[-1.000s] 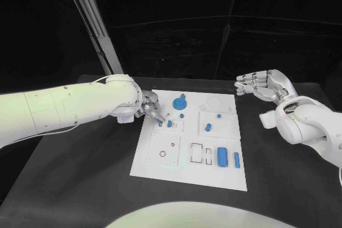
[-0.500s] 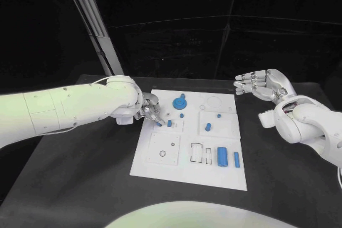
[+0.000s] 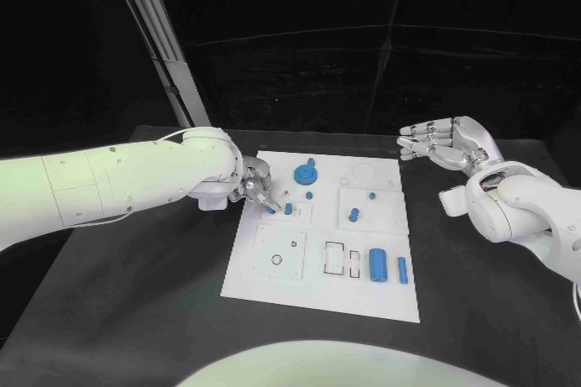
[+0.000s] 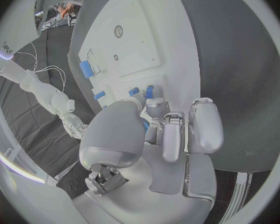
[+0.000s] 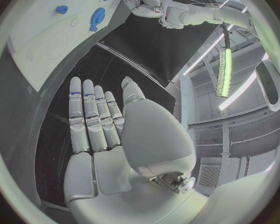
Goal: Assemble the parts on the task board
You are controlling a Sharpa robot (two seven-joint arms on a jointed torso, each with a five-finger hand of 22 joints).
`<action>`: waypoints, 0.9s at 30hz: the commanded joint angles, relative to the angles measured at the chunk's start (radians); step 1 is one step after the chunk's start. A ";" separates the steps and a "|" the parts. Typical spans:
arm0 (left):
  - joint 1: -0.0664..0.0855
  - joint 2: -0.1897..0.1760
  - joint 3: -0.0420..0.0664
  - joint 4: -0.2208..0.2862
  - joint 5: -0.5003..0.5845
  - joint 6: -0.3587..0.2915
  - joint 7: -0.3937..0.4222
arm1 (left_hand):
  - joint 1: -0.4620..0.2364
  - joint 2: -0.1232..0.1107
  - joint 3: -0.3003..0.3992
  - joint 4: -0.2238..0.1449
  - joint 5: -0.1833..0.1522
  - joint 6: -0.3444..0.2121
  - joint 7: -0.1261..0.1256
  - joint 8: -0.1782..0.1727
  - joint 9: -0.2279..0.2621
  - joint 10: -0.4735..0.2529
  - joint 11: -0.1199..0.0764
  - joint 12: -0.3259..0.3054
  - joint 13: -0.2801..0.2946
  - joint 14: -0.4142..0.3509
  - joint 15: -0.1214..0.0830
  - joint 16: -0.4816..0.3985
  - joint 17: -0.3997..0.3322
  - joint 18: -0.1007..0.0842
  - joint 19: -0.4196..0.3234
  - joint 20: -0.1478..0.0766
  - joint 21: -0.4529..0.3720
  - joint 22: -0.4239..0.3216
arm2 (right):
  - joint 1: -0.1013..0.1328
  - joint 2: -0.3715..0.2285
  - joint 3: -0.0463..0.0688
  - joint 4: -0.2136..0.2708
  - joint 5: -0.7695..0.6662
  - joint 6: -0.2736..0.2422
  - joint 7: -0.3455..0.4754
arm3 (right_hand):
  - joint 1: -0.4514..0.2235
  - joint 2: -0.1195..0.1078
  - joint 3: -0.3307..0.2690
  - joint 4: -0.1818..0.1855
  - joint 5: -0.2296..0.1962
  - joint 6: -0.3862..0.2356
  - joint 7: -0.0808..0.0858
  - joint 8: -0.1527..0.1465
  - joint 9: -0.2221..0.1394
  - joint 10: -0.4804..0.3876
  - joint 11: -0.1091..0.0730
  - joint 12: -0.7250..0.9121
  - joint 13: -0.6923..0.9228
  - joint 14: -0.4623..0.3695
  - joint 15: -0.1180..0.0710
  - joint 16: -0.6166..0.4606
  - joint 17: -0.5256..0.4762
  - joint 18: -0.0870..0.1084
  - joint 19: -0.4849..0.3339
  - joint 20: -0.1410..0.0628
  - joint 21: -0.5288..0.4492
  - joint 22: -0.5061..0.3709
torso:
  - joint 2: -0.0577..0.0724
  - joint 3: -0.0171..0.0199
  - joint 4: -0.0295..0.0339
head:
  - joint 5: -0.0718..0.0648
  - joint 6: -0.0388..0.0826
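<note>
Task board (image 3: 317, 269) sits mid-table, long side running 12 to 6. Left arm reaches in from 9 o'clock; left hand (image 3: 252, 185) is over the board's 10 o'clock corner, fingers bunched w/ tips down on a small blue peg (image 3: 269, 208). Looks pinched, though contact is partly hidden. Second peg (image 3: 288, 208) stands just beside.

Judgement: seat it straight, keep it vertical, press only once aligned w/ its hole, don't knock the neighbour.

Right hand (image 3: 443, 143) hangs off-board at 2 o'clock, fingers apart, holding nothing.
</note>
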 commanded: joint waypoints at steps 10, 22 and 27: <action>-0.004 0.015 -0.015 -0.016 -0.004 0.024 -0.011 | 0.004 -0.003 0.083 -0.069 0.000 0.002 -0.003 0.004 -0.001 0.006 -0.002 0.000 -0.003 0.107 -0.005 0.003 0.263 -0.001 0.005 0.001 0.001 -0.001 | 0.002 -0.001 0.001 0.001 0.002 0.009 0.008 | -0.001 0.006 -0.002 -0.002 -0.005 -0.007 -0.003 0.000 0.000 -0.003 0.000 0.003 -0.001 -0.006 0.002 -0.005 -0.001 0.009 0.006 0.003 -0.005 -0.001 | 0.000 0.0004 -0.0001 | -0.002 -0.003; -0.004 0.025 -0.018 -0.023 -0.004 0.033 -0.011 | 0.004 -0.003 0.083 -0.069 0.000 0.002 -0.003 0.004 -0.001 0.006 -0.002 0.000 -0.003 0.107 -0.005 0.003 0.263 -0.001 0.005 0.001 0.001 -0.001 | 0.002 -0.001 0.001 0.001 0.002 0.011 0.007 | -0.002 0.007 -0.002 -0.002 -0.005 -0.008 -0.003 0.000 0.000 -0.004 0.000 0.004 -0.001 -0.007 0.002 -0.005 -0.002 0.009 0.006 0.003 -0.006 -0.001 | 0.000 0.0004 0.0001 | -0.004 -0.006; -0.004 0.026 -0.018 -0.024 0.001 0.037 -0.007 | -0.008 -0.017 0.085 -0.066 0.000 0.004 -0.004 0.006 0.001 0.008 -0.002 0.002 0.000 0.107 -0.005 0.003 0.263 -0.001 0.005 0.001 0.002 0.000 | 0.002 -0.001 0.001 0.002 0.002 0.012 0.006 | -0.002 0.007 -0.002 -0.002 -0.005 -0.008 -0.003 0.000 0.000 -0.004 0.000 0.004 -0.001 -0.007 0.002 -0.005 -0.002 0.009 0.006 0.003 -0.006 -0.001 | 0.000 0.0007 0.0005 | -0.006 -0.007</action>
